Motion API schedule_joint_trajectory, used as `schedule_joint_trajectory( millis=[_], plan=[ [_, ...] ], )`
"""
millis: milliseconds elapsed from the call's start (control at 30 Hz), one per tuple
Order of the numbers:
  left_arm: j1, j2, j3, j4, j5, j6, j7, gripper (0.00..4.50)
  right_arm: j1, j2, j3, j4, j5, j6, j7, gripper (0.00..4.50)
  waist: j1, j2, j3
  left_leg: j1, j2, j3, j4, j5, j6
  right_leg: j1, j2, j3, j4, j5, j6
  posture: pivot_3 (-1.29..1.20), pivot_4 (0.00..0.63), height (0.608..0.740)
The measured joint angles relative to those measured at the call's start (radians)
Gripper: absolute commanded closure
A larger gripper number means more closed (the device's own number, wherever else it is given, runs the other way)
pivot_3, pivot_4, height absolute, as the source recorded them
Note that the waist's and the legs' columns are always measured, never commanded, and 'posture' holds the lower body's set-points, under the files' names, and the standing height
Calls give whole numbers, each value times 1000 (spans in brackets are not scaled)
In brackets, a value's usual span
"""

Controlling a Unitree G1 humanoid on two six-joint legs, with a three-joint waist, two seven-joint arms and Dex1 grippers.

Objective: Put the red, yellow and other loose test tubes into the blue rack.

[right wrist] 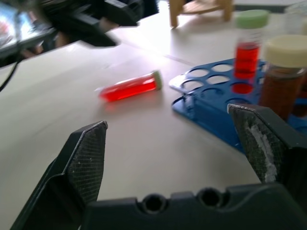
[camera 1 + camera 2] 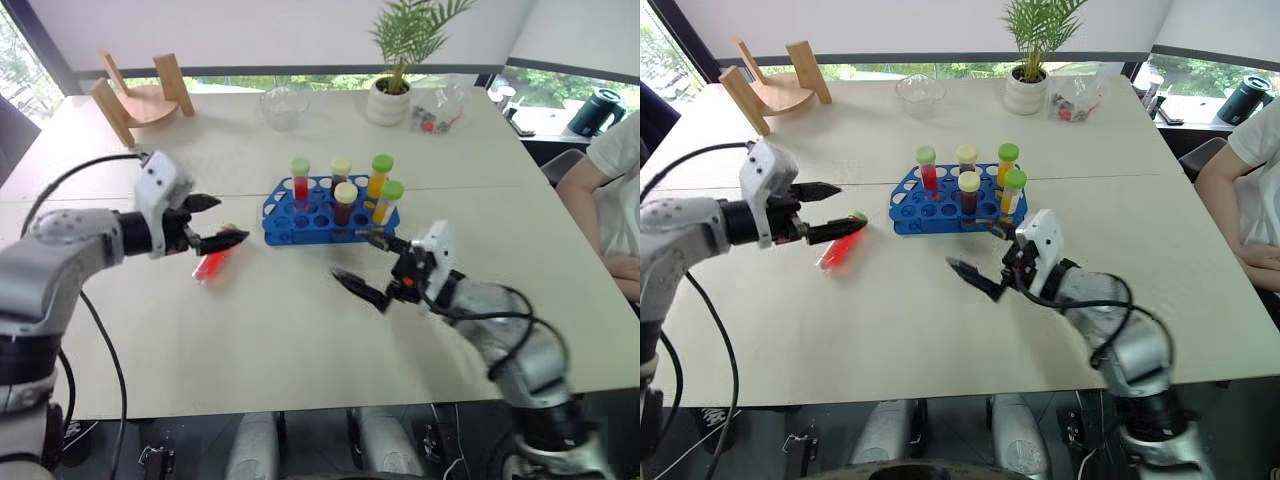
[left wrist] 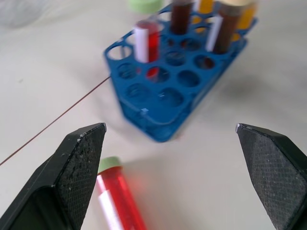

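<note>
A loose red tube (image 2: 212,264) with a green cap lies on its side on the table (image 2: 250,340), a little off the left end of the blue rack (image 2: 325,213), its cap end turned toward the rack. The left gripper (image 2: 218,220) hangs right over it with its fingers spread wide and holding nothing; in the left wrist view the tube (image 3: 117,196) lies just beside one fingertip (image 3: 81,163), partly under it.

The rack stands near the middle of the table, well in from every edge. Five capped tubes stand upright in its holes: a red one (image 2: 300,181), two dark brown ones with cream caps (image 2: 344,200), and two yellow-orange ones with green caps (image 2: 386,200).

The right gripper (image 2: 365,265) hovers just off the rack's near right corner, toward the near edge of the table, jaws wide apart and empty.
</note>
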Motion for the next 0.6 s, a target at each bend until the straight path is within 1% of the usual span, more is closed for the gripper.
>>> schedule_joint_trajectory(
  millis=[100, 200, 333, 400, 500, 600],
  plan=[
    [-134, 26, -154, 118, 66, 83, -62, 0, -123, -162, -7, 7, 35, 57, 146, 53, 1, 0, 0, 0, 0, 0, -1, 0, 0, 0, 1, 0, 0, 0, 0, 0, 150, 740],
    [-253, 1, -276, 249, 114, 156, -119, 0, -222, -234, -4, 48, 40, 58, 267, 53, 3, 0, 0, -1, 0, -1, -1, 0, 1, -1, 2, 0, -1, 0, 0, 0, 150, 740],
    [-369, -27, -395, 388, 182, 189, -189, 0, -280, -250, 24, 100, 35, 42, 367, 53, 4, 0, 1, -4, 0, 0, -1, -1, 2, -2, 1, 0, -3, -1, 0, 0, 150, 740],
    [-434, -72, -438, 491, 229, 216, -189, 0, -303, -250, 41, 121, 21, 32, 397, 53, 5, 0, 1, -5, 0, 0, 0, -1, 2, -3, 0, 0, -3, -1, 1, 0, 150, 740],
    [-491, -126, -476, 598, 279, 256, -190, 0, -329, -229, 55, 138, 5, 12, 405, 53, 4, -1, 1, -5, 0, 0, 0, -1, 2, -3, 0, 0, -3, -1, 1, 0, 150, 740],
    [-494, -151, -481, 627, 293, 284, -199, 0, -329, -214, 57, 141, -3, 12, 394, 53, 2, -1, 1, -5, 0, 0, 0, -1, 2, -4, 0, 0, -2, -1, 1, 0, 150, 740]
  ],
)
